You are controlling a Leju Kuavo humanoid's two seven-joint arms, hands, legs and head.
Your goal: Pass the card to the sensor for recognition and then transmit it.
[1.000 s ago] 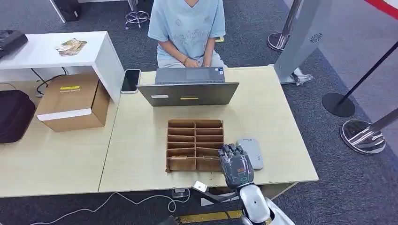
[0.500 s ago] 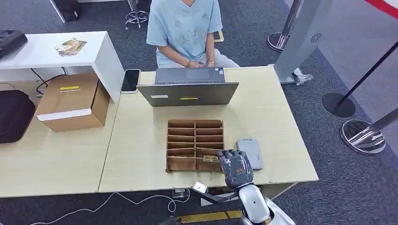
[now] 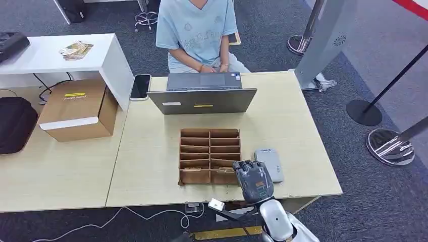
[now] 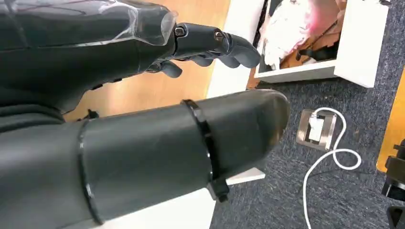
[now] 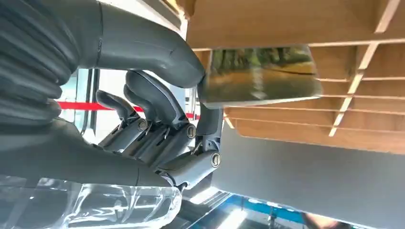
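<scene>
My right hand [image 3: 254, 180] hovers over the near right corner of the brown cardboard organizer [image 3: 209, 151], close to the table's front edge. In the right wrist view this hand [image 5: 157, 129] pinches a glossy card [image 5: 260, 74] between thumb and a finger, just beside the organizer's slots [image 5: 296, 19]. The grey card sensor [image 3: 269, 162] lies flat on the table, right beside the hand on its right. My left hand [image 4: 143, 95] hangs low over the floor with its fingers stretched out and nothing in them.
An open laptop [image 3: 203, 96] stands behind the organizer, with a person [image 3: 197, 30] seated at it. A phone [image 3: 140, 86] lies at the table's far left corner. A cardboard box [image 3: 78, 108] sits on the left table. Stanchion bases [image 3: 364, 112] stand on the right.
My right hand has drawn back slightly toward the table's front edge and now holds the card at the organizer's near right slot. The person has shifted a little in the seat.
</scene>
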